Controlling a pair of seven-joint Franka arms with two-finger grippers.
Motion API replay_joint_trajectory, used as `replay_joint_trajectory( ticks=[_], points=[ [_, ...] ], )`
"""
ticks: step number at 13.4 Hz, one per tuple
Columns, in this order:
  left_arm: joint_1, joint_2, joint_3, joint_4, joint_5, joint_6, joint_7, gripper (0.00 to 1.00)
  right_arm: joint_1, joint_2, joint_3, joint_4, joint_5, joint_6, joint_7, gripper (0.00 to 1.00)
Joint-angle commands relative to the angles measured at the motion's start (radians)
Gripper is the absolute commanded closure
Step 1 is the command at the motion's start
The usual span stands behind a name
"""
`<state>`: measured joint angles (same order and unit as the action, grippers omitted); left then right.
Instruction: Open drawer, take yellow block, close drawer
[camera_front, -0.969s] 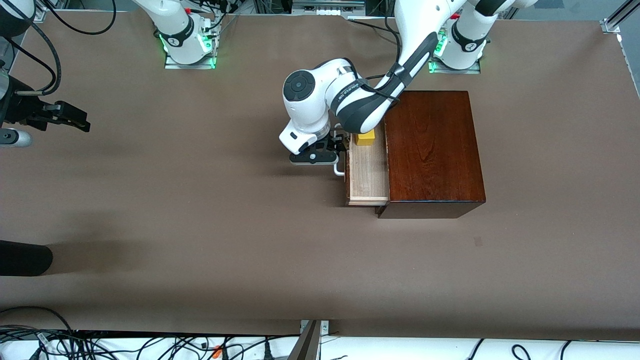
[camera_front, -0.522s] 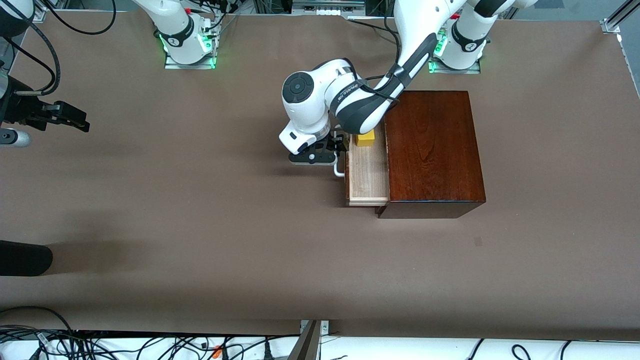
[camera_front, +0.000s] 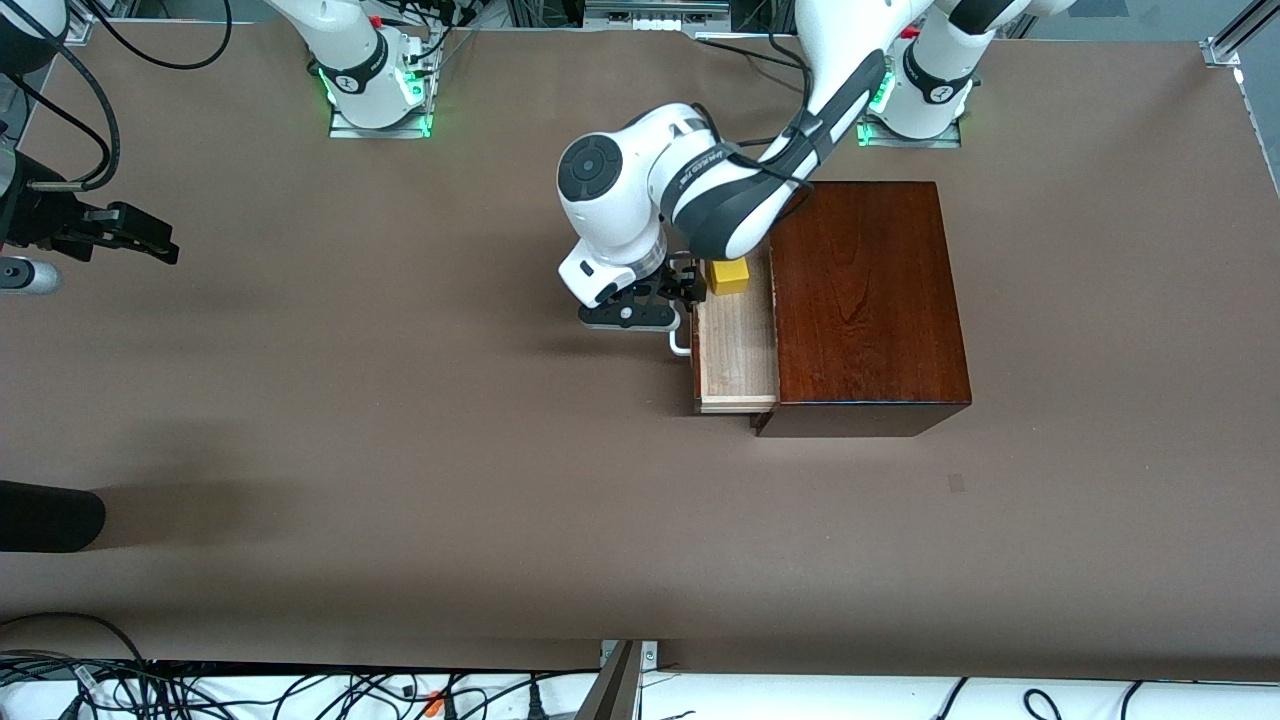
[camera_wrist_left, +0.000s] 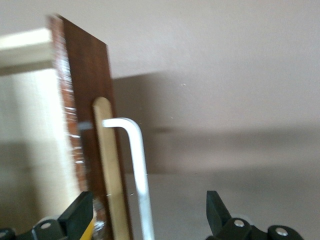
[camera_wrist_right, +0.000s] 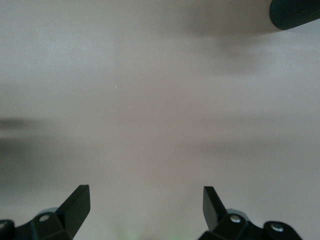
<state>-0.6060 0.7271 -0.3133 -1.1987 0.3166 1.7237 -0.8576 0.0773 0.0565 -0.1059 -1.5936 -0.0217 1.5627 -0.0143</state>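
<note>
1. Drawer (camera_front: 738, 345) pulled well out of box (camera_front: 868, 305), toward the right arm's end of the table. Block (camera_front: 729, 276) sits in the tray at the end farthest from the front camera, near the drawer front.
2. Left gripper (camera_front: 682, 290) over the drawer front, at the same end as the block. Fingers apart in the left wrist view, straddling front panel and handle (camera_wrist_left: 137, 165); nothing held. Yellow sliver visible beside one fingertip (camera_wrist_left: 80, 215).
3. Right gripper (camera_wrist_right: 145, 205) parked over bare table (camera_front: 400, 400) at the right arm's end, fingers wide apart, holding nothing. Arm waiting.
4. Risk: fingers straddle the drawer front, not the block. Descent from this pose likely lands one finger on the panel edge or the handle. Shift over the tray needed first.
5. Risk: block close to the tray walls. Little room for a finger on that side; possible jam, or block nudged and tilted instead of gripped.
6. Risk: side push on the front could slide the drawer inward and bring the block under the box top.
7. Risk: off-centre pinch on a small cube; slip on lift.
</note>
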Motion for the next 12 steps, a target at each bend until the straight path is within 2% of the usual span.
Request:
replay_joint_trajectory(
  ticks=[1, 4, 6, 12],
  points=[
    [0.032, -0.055, -0.01, 0.04, -0.034, -0.084, 0.037, 0.0, -0.013, -0.018, 0.012, 0.003, -0.014, -0.003, -0.006, 0.0],
    [0.112, -0.141, -0.012, 0.04, -0.092, -0.152, 0.142, 0.0, -0.005, -0.018, 0.018, 0.003, -0.012, -0.004, 0.025, 0.0],
    [0.172, -0.199, -0.004, 0.04, -0.113, -0.2, 0.212, 0.0, -0.001, -0.02, 0.055, 0.003, -0.012, -0.018, 0.15, 0.0],
    [0.412, -0.314, -0.007, 0.036, -0.201, -0.308, 0.443, 0.0, 0.001, -0.018, 0.242, -0.002, 0.002, -0.046, 0.578, 0.0]
  ],
)
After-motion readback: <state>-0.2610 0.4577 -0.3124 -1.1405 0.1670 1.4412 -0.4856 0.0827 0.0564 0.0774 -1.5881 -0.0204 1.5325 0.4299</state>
